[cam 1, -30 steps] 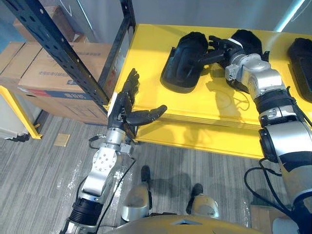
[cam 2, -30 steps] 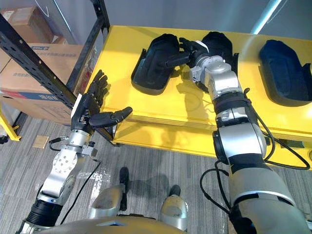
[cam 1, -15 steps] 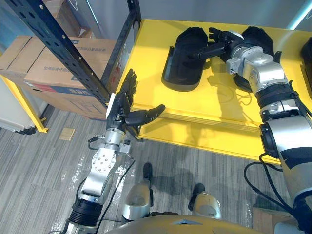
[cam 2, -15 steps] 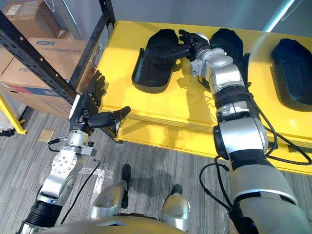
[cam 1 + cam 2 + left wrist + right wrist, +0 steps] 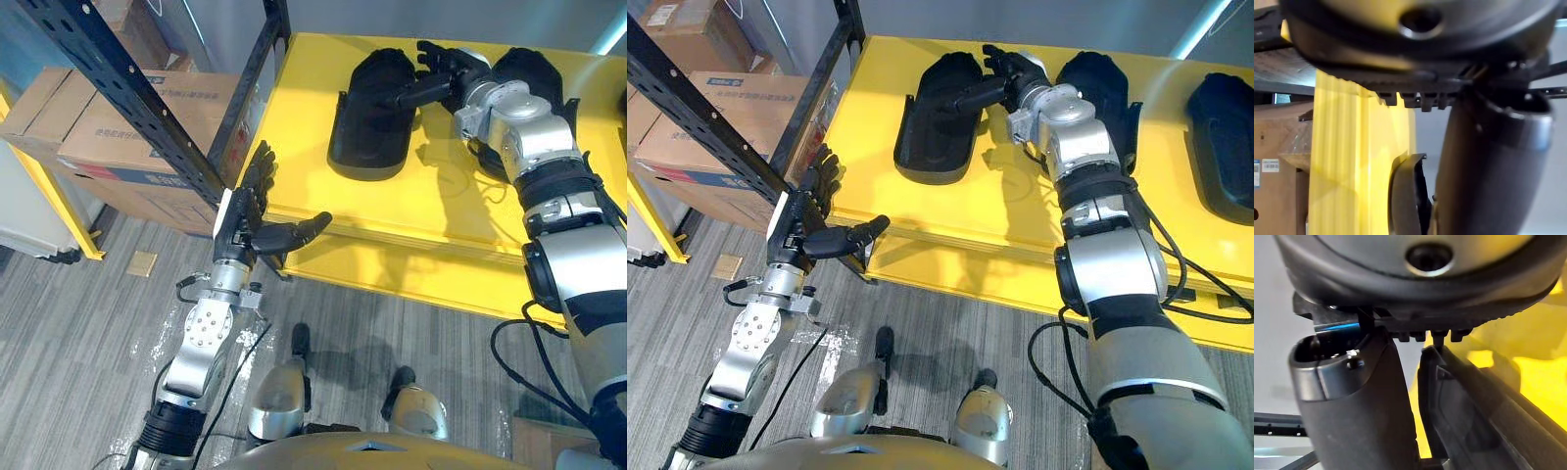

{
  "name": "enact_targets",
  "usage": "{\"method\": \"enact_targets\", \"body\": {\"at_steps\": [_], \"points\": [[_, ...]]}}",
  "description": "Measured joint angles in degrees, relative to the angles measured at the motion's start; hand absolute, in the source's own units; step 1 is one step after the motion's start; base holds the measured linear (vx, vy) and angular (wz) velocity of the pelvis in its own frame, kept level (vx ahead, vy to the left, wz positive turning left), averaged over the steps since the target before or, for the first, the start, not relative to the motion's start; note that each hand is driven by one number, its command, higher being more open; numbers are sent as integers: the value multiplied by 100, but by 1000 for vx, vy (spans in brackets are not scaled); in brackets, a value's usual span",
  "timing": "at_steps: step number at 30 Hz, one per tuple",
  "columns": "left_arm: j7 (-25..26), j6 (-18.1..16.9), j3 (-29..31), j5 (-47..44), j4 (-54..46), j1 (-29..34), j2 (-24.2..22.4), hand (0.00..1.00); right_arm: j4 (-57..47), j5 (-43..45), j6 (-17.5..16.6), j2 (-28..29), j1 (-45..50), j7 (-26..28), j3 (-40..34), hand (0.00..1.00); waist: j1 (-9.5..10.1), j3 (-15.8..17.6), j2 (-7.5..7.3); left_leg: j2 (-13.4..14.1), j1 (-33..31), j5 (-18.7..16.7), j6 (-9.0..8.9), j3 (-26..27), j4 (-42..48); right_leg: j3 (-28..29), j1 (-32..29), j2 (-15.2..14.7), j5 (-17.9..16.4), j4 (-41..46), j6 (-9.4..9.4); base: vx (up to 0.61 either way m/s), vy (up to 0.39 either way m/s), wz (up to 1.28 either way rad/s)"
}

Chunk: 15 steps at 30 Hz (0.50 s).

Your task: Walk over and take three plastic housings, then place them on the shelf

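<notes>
In the left eye view the left hand [image 5: 245,220] hovers at the front corner of the yellow shelf [image 5: 392,215], fingers straight, thumb out, holding nothing. The right hand [image 5: 441,76] lies against the leftmost housing [image 5: 370,122] beside the middle housing [image 5: 534,73], and it holds nothing. The right eye view takes in most of the third housing [image 5: 1220,137], cut at the left eye view's edge, making three black housings on the shelf; the left wrist view catches a housing's rim on the yellow shelf, and the right wrist view has the leftmost housing's wall close against the right hand.
</notes>
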Motion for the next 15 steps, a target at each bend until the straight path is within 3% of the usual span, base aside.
{"method": "enact_targets", "body": {"at_steps": [5,10,15], "points": [[-8,-1,-1,-30,0,0,2,100,0,104,-292,-1,-19,-134,5,100,1,4,1,-1,-4,0,0,0,0,2,-3,2,-1,-6,-1,4,-14,0],[-126,-28,-33,-35,0,-2,16,100,-17,94,-1012,-1,-176,-438,-9,100,-5,4,1,21,6,-1,-2,14,1,20,5,31,1,-32,-2,-2,-21,-1],[-128,-126,-217,116,-5,-27,200,100,-459,99,-1398,-140,-213,-692,-55,100,-18,3,0,34,30,-1,-9,42,2,54,21,58,22,-74,16,0,0,-3]]}}
